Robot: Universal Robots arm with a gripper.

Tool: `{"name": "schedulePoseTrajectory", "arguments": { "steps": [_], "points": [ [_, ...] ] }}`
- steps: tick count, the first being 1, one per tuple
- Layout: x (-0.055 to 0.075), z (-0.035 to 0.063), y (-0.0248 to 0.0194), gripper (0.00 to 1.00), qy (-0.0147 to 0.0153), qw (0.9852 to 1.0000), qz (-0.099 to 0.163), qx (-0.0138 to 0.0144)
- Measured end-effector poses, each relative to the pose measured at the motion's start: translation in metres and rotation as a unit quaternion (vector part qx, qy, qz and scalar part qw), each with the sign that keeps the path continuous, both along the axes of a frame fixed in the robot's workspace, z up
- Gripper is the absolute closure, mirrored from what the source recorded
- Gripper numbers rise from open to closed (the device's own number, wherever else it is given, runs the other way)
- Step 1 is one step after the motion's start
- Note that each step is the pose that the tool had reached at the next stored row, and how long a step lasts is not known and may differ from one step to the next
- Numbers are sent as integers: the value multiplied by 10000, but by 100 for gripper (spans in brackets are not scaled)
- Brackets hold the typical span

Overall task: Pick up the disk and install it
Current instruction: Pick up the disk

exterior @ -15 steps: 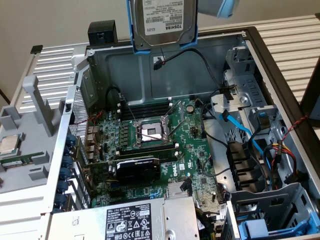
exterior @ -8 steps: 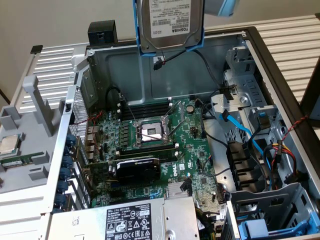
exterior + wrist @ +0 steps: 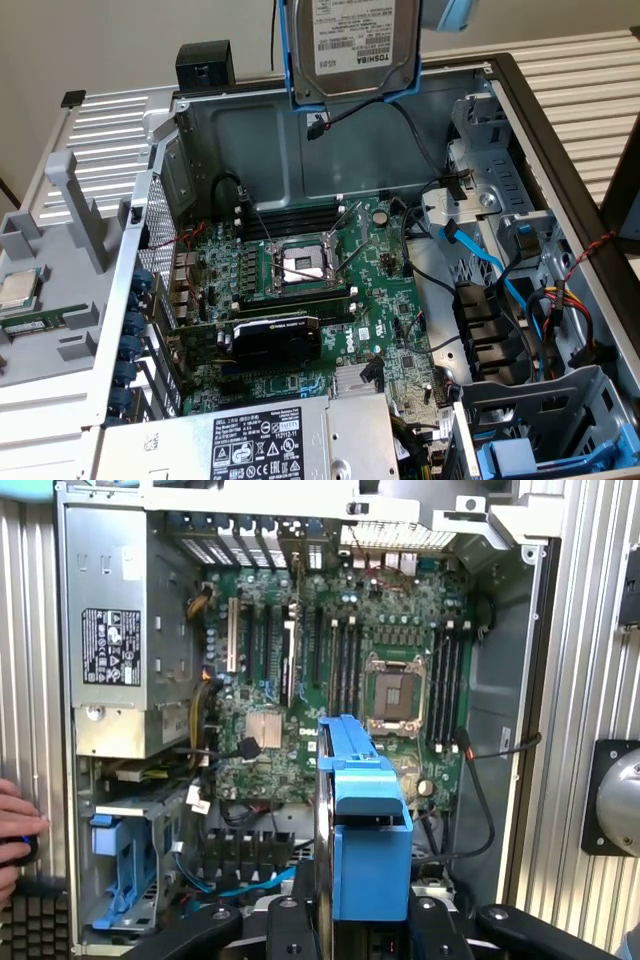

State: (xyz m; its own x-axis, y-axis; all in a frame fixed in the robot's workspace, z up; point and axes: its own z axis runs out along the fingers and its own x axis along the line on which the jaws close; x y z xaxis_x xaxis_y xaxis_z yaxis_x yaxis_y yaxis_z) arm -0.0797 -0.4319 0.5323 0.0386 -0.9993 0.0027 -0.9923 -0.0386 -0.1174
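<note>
The disk (image 3: 362,40) is a silver hard drive with a white Toshiba label, clipped in a blue plastic frame (image 3: 290,62). It hangs in the air above the far wall of the open computer case (image 3: 250,140), label facing the exterior camera. In the wrist view the disk (image 3: 368,830) stands edge-on, blue frame toward the camera, over the motherboard (image 3: 300,680). My gripper (image 3: 365,925) is shut on the disk, one black finger (image 3: 285,920) on each side.
The case lies open with the CPU socket (image 3: 300,265), a graphics card (image 3: 275,338) and the grey power-supply box (image 3: 270,445) inside. Drive bays with a blue caddy (image 3: 120,870) and loose blue and black cables (image 3: 490,265) sit along one side. A person's hand (image 3: 15,830) rests beside the case.
</note>
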Motion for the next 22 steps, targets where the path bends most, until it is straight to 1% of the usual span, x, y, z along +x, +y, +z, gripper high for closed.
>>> {"name": "schedulePoseTrajectory", "arguments": {
  "steps": [2, 3, 5, 6, 9, 13, 18, 19, 21, 22],
  "points": [
    [88, 1, -8, 63, 1, 10000, 0, -1],
    [118, 0, -20, 63, 0, 10000, 0, 0],
    [146, 1, -61, 63, 7, 10000, 0, -1],
    [153, 1, -90, 63, 16, 10000, 0, -1],
    [170, 0, -195, 63, 36, 10000, 0, -1],
    [202, 1, -364, 63, 38, 10000, 0, 0],
    [265, 0, -550, 63, 37, 10000, 0, 6],
    [281, 1, -581, 63, 37, 10000, 0, 11],
    [318, 1, -633, 63, 37, 10000, 0, 33],
    [338, 1, -663, 63, 37, 10000, 0, 38]
  ]
}}
